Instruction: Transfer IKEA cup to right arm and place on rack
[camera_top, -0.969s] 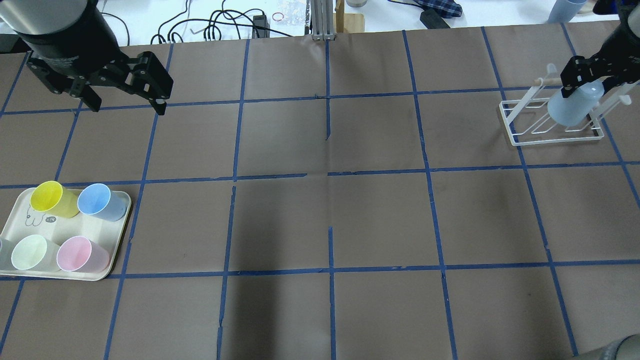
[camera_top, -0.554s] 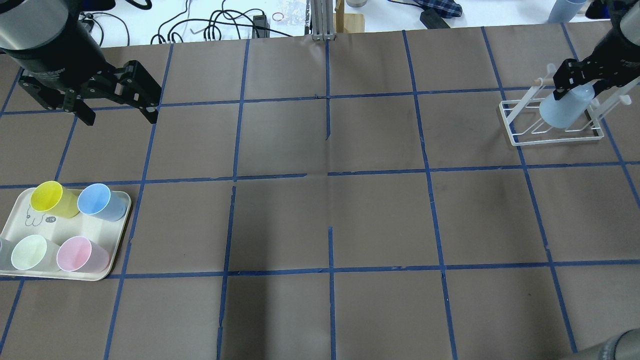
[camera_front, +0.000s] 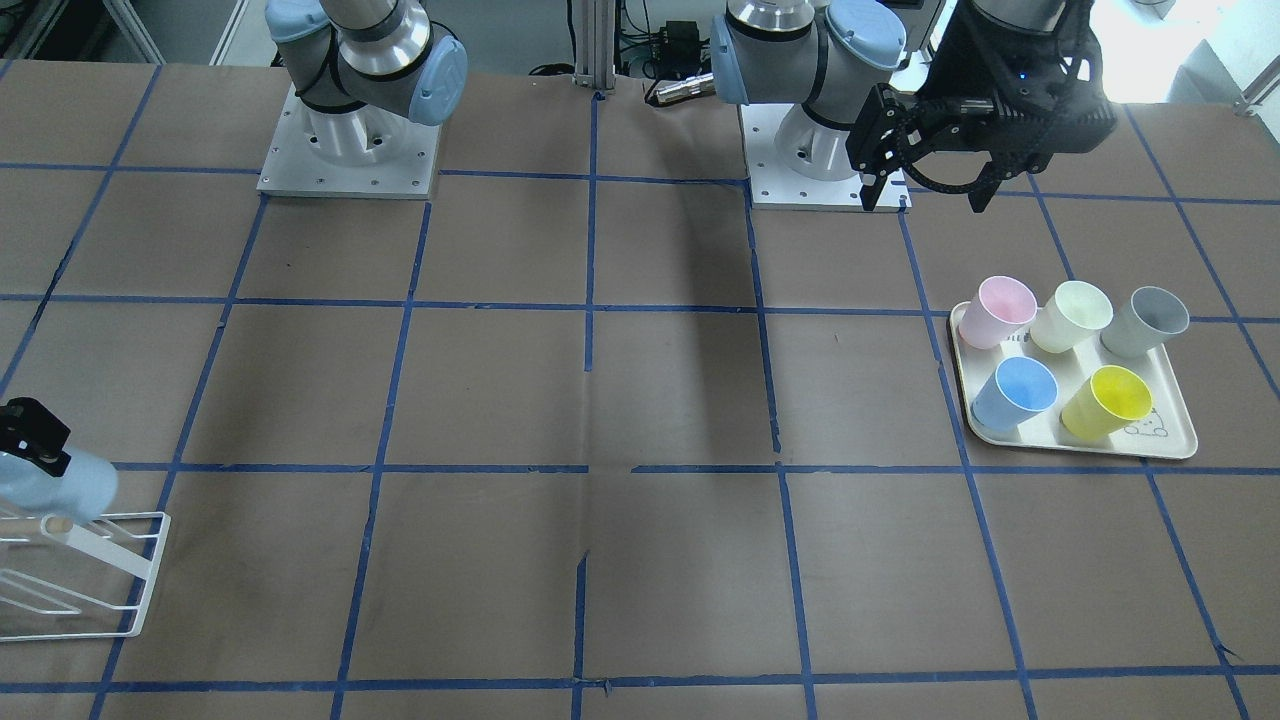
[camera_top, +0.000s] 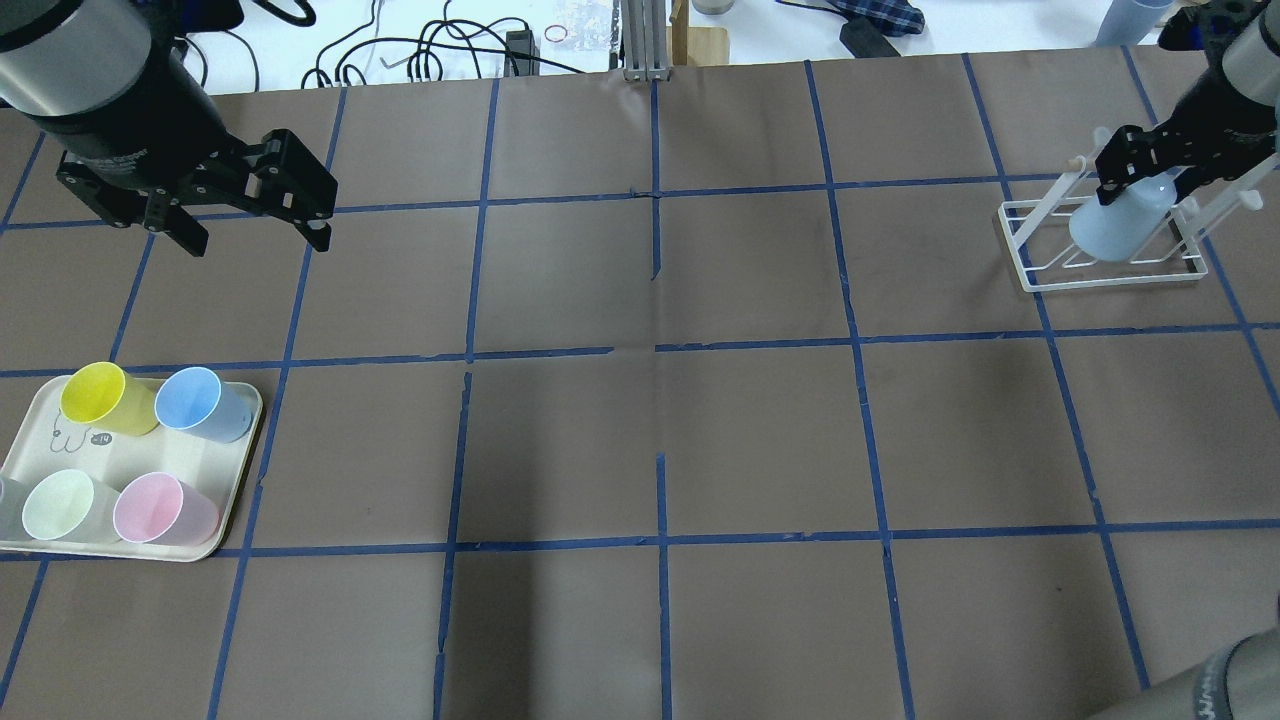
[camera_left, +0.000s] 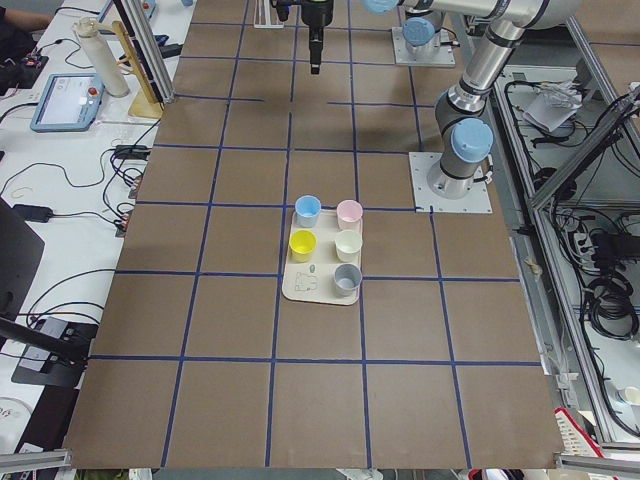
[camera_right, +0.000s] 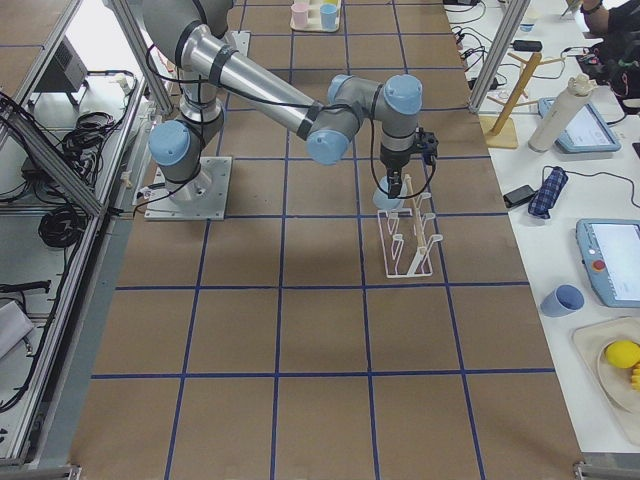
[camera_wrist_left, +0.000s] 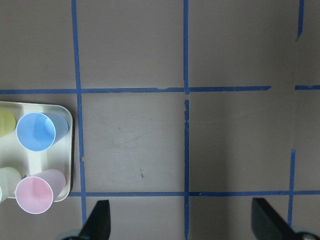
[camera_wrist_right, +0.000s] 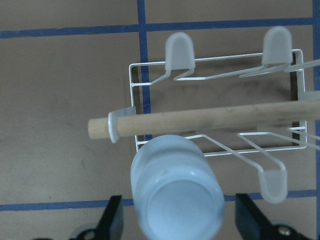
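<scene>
The IKEA cup (camera_top: 1105, 230), very pale blue, hangs tilted and upside down over the white wire rack (camera_top: 1120, 281) at the far right. My right gripper (camera_top: 1145, 175) is opening around it near its base. In the right wrist view the cup (camera_wrist_right: 177, 200) sits between the fingers (camera_wrist_right: 114, 220), just in front of the rack's wooden dowel (camera_wrist_right: 210, 120). In the front-facing view the cup (camera_front: 70, 485) is at the left edge above the rack (camera_front: 150, 565). My left gripper (camera_top: 255, 235) is open and empty, high over the table's far left (camera_front: 925, 200).
A cream tray (camera_top: 240, 470) at the near left holds a yellow cup (camera_top: 95, 395), a deeper blue cup (camera_top: 195, 400), a pale green cup (camera_top: 60, 505) and a pink cup (camera_top: 155, 508). A grey cup (camera_front: 1150, 320) also stands on it. Cables lie past the far edge.
My right gripper has barely moved the cup, which is still over the rack. My left gripper has shifted slightly and stays open.
</scene>
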